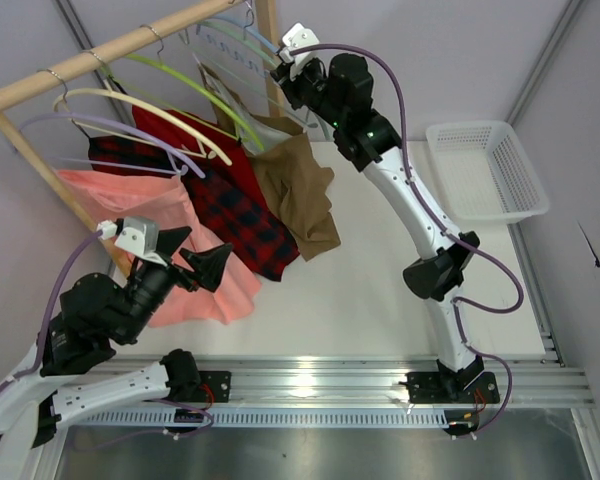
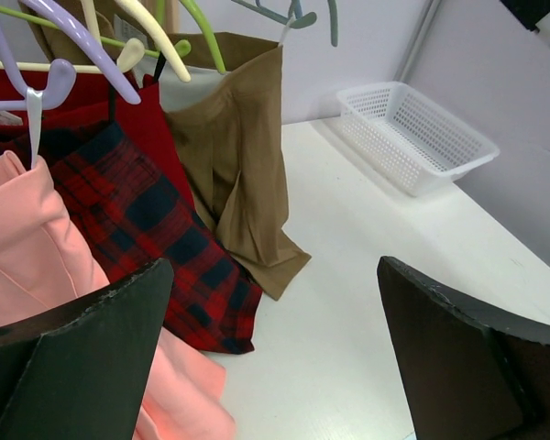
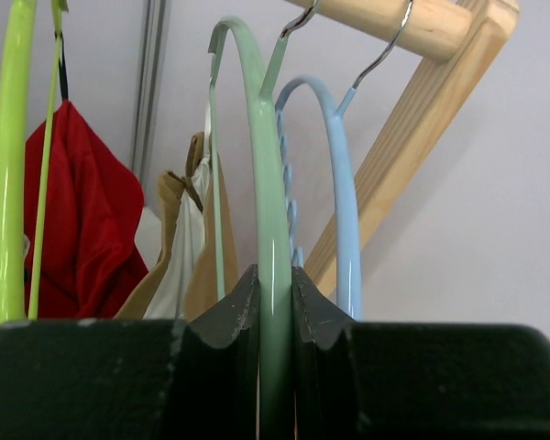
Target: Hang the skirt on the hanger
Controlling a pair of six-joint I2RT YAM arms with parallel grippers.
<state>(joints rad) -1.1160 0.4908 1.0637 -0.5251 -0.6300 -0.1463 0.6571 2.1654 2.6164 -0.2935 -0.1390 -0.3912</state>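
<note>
The tan skirt (image 1: pixel 295 195) hangs at the right end of the rack, and its lower corner lies on the white table. In the left wrist view the skirt (image 2: pixel 238 156) is up beside the hanger arms. The pale green hanger (image 3: pixel 261 183) hooks over the wooden rail. My right gripper (image 3: pixel 275 293) is shut on the hanger's arch, high at the rack's right end (image 1: pixel 292 72). The skirt's waist (image 3: pixel 211 247) shows just left of the hanger. My left gripper (image 1: pixel 195 262) is open and holds nothing. It hovers over the table (image 2: pixel 275 367), short of the skirt.
A red-and-black plaid skirt (image 1: pixel 235 215) and a pink skirt (image 1: pixel 195 280) hang left of the tan one. A light blue hanger (image 3: pixel 344 183) and a lime hanger (image 3: pixel 9 165) flank the held one. The rack's wooden post (image 3: pixel 412 156) is close behind. A white basket (image 1: pixel 485 170) sits at the right.
</note>
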